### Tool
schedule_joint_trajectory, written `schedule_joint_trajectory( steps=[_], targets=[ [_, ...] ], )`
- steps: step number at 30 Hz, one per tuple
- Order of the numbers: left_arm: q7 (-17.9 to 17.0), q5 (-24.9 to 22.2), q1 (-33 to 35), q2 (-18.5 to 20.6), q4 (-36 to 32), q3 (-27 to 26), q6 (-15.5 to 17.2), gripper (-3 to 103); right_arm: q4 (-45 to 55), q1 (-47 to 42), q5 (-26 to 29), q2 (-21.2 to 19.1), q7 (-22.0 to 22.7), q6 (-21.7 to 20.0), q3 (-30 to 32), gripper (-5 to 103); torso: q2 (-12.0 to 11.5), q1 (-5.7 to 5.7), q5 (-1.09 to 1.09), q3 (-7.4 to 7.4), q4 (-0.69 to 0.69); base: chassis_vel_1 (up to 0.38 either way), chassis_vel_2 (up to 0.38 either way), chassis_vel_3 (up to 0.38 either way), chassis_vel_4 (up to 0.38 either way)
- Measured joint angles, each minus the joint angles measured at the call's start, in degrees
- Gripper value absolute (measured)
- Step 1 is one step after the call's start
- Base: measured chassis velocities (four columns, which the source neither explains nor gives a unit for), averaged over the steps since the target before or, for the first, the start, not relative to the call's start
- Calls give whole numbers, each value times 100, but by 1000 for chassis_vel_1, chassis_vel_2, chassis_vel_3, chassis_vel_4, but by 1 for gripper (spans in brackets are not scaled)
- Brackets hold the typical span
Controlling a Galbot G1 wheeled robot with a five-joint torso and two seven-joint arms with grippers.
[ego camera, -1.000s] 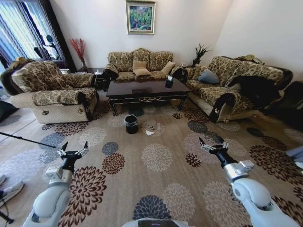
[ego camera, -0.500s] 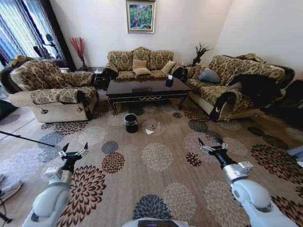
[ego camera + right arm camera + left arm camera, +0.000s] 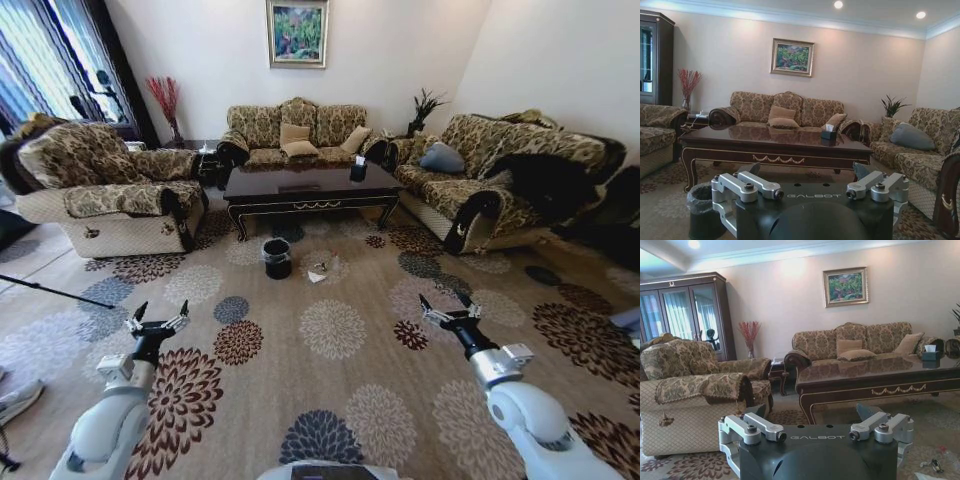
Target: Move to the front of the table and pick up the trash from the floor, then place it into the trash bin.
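Two tools hang in front of us above the flowered carpet [image 3: 330, 370], both with their fingers spread apart and nothing between them: the left tool [image 3: 157, 322] low on our left side, the right tool [image 3: 448, 313] low on our right. From the wrist cameras we see each one again, the left tool [image 3: 816, 427] and the right tool [image 3: 807, 182], both pointing toward the far wall with its framed painting [image 3: 296, 34].

Ahead of us stands the table [image 3: 310, 190], dark and glossy, with gold scrollwork along its apron, ringed by patterned sofas. A dark tissue box [image 3: 357, 172] sits on the tabletop near its right end. On the carpet just in front of the table, the trash bin [image 3: 277, 259] stands upright, black, with a clear liner ruffled over its rim. The trash [image 3: 318, 271] lies on the carpet just to the right of the bin, apart from it: a white crumpled paper and small pieces beside it that we cannot make out. Both tools are well apart from the trash and the bin.
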Motion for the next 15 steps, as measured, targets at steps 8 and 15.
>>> schedule_joint_trajectory(
  steps=[8,15],
  targets=[
    [0,31,19,-61,-8,29,42,100,43,-101,-3,13,-23,32,-17,100,-221,-94,-1,-128,-1,0,0,0,0],
    [-62,63,18,-141,-53,50,113,100,-13,12,-8,99,-23,44,-125,100,-394,-172,0,-222,1,0,0,0,0]
  ],
)
